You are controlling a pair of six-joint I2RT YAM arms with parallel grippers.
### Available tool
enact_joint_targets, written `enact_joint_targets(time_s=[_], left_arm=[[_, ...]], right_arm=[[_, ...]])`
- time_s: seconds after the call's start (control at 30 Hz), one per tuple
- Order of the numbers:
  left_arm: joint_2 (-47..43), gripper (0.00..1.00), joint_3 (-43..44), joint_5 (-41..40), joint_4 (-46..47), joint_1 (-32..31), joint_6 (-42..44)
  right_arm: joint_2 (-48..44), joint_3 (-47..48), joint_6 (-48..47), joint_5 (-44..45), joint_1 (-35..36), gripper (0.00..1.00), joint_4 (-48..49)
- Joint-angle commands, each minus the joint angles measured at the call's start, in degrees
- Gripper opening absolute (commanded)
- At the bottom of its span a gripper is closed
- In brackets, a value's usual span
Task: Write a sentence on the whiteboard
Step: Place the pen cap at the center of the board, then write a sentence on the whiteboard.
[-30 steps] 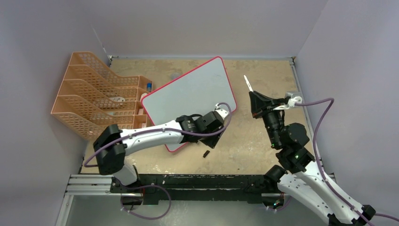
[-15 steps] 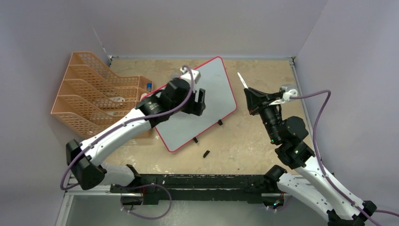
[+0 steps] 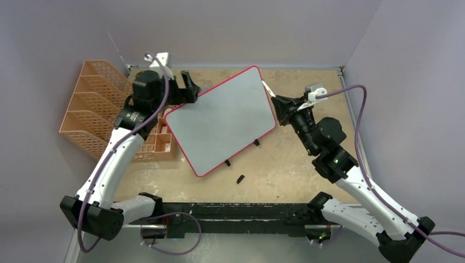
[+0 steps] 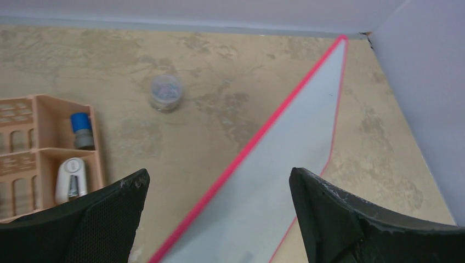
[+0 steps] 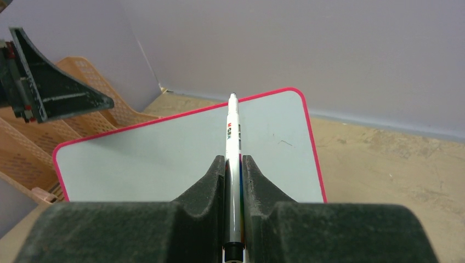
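The whiteboard (image 3: 219,123), pale with a red-pink frame, stands tilted mid-table on two black feet. Its face looks blank apart from a faint tick; the sentence is not written yet. My left gripper (image 3: 185,92) hovers open at the board's far left edge, and in the left wrist view the gripper (image 4: 218,172) has the board's red edge (image 4: 257,139) running between its spread fingers with nothing held. My right gripper (image 3: 281,107) is shut on a white marker (image 5: 232,126). The marker's tip points at the board's far right corner (image 5: 296,96).
An orange mesh file rack (image 3: 101,112) stands at the left, its small bins holding a blue-capped item (image 4: 81,129) and a white item (image 4: 70,181). A small clear jar (image 4: 165,92) sits behind the board. A small black cap (image 3: 240,178) lies near the board's front. Walls close in.
My left arm has swung from the board's near right corner across to its far left edge, with its jaws spreading wide. My right gripper has carried the marker left, closer to the board.
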Motion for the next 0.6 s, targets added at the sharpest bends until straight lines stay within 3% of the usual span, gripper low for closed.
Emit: enact_joint_targets(time_s=[0.0, 0.13, 0.57], left_arm=[[-1.9, 0.97, -3.8, 17.5, 4.3, 14.1, -3.2], [-2.2, 0.97, -7.5, 31.8, 7.3, 25.8, -6.5], [-8.4, 0.96, -17.1, 42.6, 13.2, 31.9, -6.7]], right_arm=[[3.1, 5.2, -3.1, -3.7, -0.2, 0.00, 0.2], [7.1, 8.1, -4.1, -6.2, -0.2, 0.00, -1.3], [11.6, 9.4, -3.9, -15.1, 0.0, 0.00, -1.0]])
